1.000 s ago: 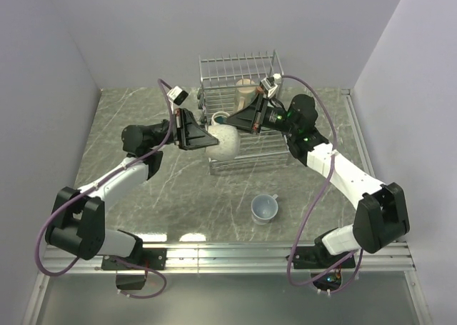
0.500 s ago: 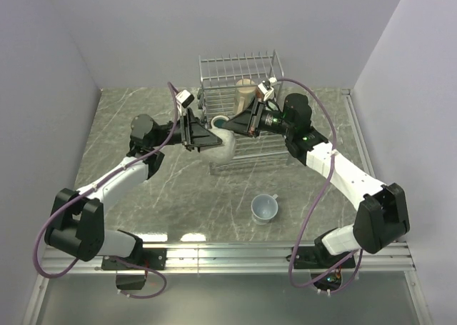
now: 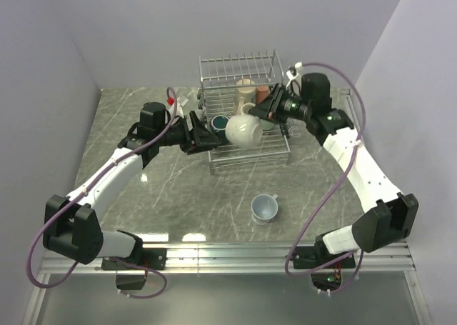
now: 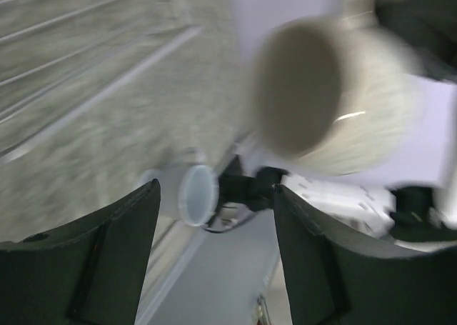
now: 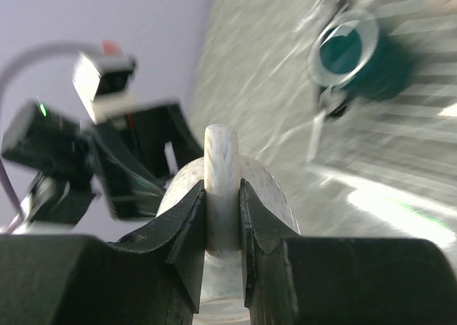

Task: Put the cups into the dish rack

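Now the right gripper [image 5: 223, 211] has its jaws clamped on the handle of a cream mug [image 3: 243, 132], which hangs tilted over the dish rack [image 3: 250, 158] near the dark teal mug [image 3: 220, 120]. The left gripper [image 3: 207, 136] has its jaws apart, just beside the cream mug at the rack's left edge. A second ago the mug was slightly higher, at the rack's front-left corner. A pale blue-white mug [image 3: 264, 208] stands well apart on open worktop [image 3: 178, 189].

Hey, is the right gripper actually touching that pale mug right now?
Touching. The right wrist view shows the right gripper clamped on both sides of the pale mug's handle, with no gap visible.
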You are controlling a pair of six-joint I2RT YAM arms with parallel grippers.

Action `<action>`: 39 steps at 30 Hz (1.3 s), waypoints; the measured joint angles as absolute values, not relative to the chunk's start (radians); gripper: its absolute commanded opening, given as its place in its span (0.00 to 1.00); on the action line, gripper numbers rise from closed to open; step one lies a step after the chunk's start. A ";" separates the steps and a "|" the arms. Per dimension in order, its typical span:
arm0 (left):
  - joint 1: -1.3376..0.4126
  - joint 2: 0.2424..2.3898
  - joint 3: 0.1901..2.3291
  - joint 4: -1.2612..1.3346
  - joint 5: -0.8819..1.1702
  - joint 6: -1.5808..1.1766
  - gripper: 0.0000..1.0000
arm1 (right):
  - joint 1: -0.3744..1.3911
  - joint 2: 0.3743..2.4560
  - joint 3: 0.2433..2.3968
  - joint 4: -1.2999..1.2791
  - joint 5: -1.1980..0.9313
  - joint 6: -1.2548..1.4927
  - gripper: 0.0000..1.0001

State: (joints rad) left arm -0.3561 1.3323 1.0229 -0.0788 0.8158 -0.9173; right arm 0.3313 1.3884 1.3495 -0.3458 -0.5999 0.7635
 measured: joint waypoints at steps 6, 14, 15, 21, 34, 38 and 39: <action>-0.344 1.354 1.057 -0.405 0.564 -0.799 0.66 | 0.326 1.458 1.562 -0.595 -0.368 0.645 0.00; -0.342 1.358 1.061 -0.558 0.445 -0.739 0.61 | 0.352 1.801 1.837 -0.876 -0.103 0.612 0.00; -0.340 1.356 1.061 -0.567 0.440 -0.736 0.61 | 0.354 1.849 1.870 -0.899 -0.081 0.613 0.00; -0.336 1.308 1.060 -0.611 0.417 -0.722 0.59 | 0.358 2.044 2.033 -0.976 -0.006 0.638 0.00; -0.297 1.230 1.005 -0.664 0.408 -0.686 0.57 | 0.420 2.134 2.043 -0.973 0.008 0.751 0.00; -0.284 1.230 1.004 -0.679 0.408 -0.664 0.57 | 0.423 2.162 2.043 -0.970 0.003 0.781 0.00; -0.281 1.230 1.004 -0.682 0.408 -0.660 0.57 | 0.423 2.162 2.044 -0.971 0.004 0.786 0.00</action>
